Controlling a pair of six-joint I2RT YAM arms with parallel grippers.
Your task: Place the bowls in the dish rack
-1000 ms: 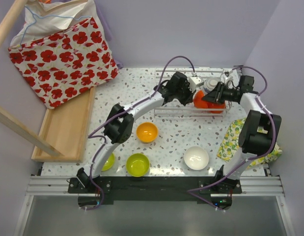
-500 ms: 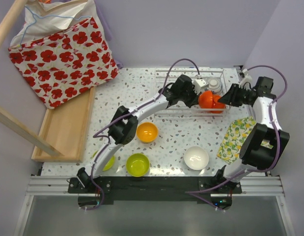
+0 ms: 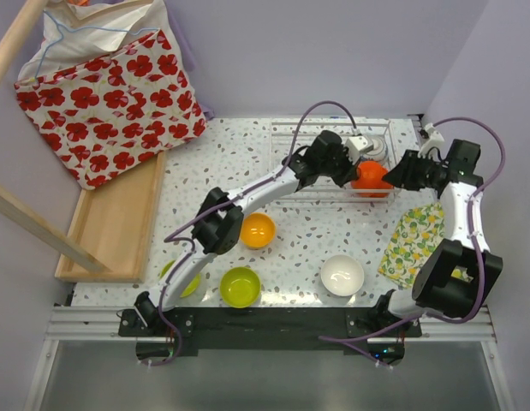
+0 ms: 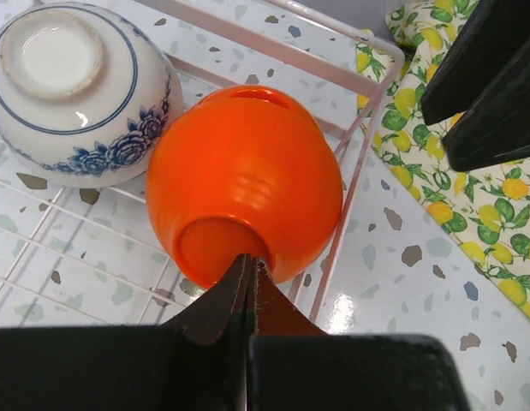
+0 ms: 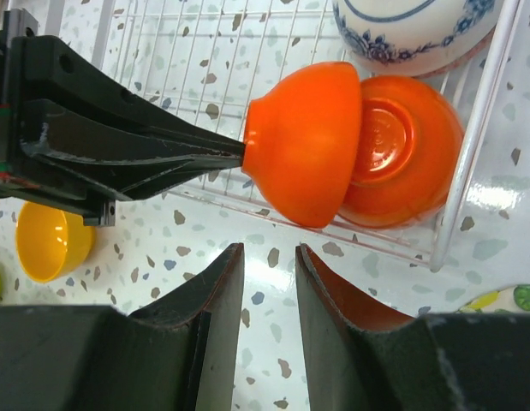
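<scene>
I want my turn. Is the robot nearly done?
Done: blue-patterned bowl and one red-orange bowl sit in the dish rack. In hand: left end effector, shut, touches a second red-orange bowl there. To go: orange-yellow bowl, white bowl, two lime green bowls.

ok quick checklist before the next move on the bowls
1. Left jaws shut, tips on front red bowl foot: ok.
2. Right jaws open, empty, clear of rack: ok.
3. Front red bowl settled against rear red bowl: cannot tell.
4. Blue bowl upside down in rack: ok.
5. All bowls loaded: not ok; yellow, white, green bowls on table.
</scene>
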